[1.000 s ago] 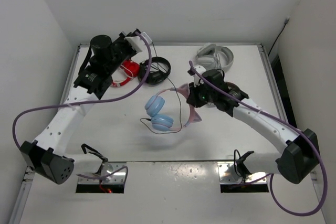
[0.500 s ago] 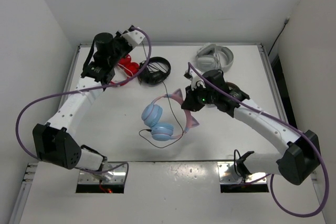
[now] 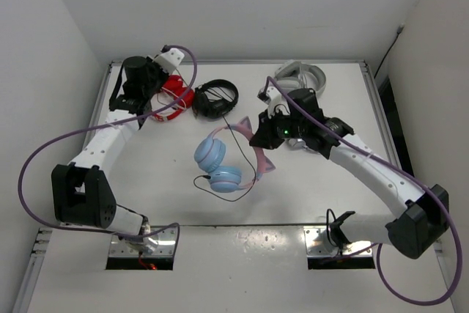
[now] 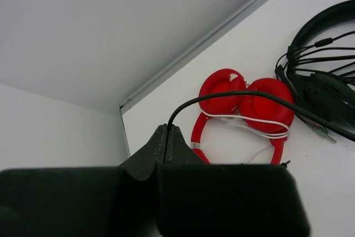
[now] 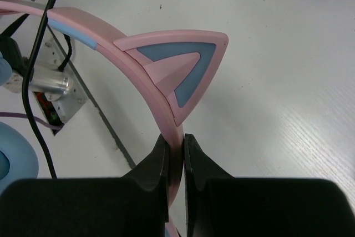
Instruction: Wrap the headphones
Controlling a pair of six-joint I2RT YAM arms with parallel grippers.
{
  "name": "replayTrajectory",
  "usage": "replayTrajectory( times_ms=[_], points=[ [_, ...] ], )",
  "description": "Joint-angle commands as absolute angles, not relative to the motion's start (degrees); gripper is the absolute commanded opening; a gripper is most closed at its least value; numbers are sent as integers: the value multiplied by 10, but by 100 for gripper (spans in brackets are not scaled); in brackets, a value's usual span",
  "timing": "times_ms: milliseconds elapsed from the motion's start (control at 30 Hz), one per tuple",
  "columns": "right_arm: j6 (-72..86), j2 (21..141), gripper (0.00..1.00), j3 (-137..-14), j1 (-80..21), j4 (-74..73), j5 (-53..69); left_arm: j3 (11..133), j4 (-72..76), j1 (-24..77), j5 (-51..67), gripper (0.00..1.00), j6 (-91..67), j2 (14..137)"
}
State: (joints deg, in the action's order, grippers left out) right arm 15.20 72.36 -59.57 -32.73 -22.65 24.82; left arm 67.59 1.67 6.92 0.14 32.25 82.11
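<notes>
Near the middle of the overhead view, above the white tabletop (image 3: pixel 168 196), hang the over-ear headphones (image 3: pixel 212 153) with light blue padded ear cups (image 3: pixel 227 178), a thin pink plastic headband (image 5: pixel 100 37) and a long thin black cable (image 4: pixel 233 93). My right pincer (image 5: pixel 173 140) is closed on the headband just below one pink-and-blue cat ear (image 5: pixel 177 65), and the band fills the narrow gap between the fingers. My left pincer (image 4: pixel 167 129), at the upper left of the overhead view, is pinched shut on the cable. From my fingertips the cable arcs over the glossy red headphones (image 4: pixel 219 84) toward the black headset (image 4: pixel 327 87) at the right edge of the left wrist view.

I judge the step in hand to be drawing the cable out so that winding can begin. To do it well, I treat the right grip as the anchor and hold the band steady while the left does the travelling. Tension should be light, enough to take up the slack loop lying below the lower ear cup in the overhead view, but never a tug at the cable's root. I carry the cable high over the red pair and the black headset, whose own cords could snag it. Then I lay close, even turns around the band between the cups.
</notes>
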Motion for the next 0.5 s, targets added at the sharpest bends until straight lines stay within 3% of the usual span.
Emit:
replayTrajectory(
  times_ms=[0,467],
  points=[
    [180,700,0,-637,-321,-205,299,659,61,50,-1,0,304,817],
    [216,706,0,-686,-282,-210,312,563,73,0,4,0,299,783]
  ],
)
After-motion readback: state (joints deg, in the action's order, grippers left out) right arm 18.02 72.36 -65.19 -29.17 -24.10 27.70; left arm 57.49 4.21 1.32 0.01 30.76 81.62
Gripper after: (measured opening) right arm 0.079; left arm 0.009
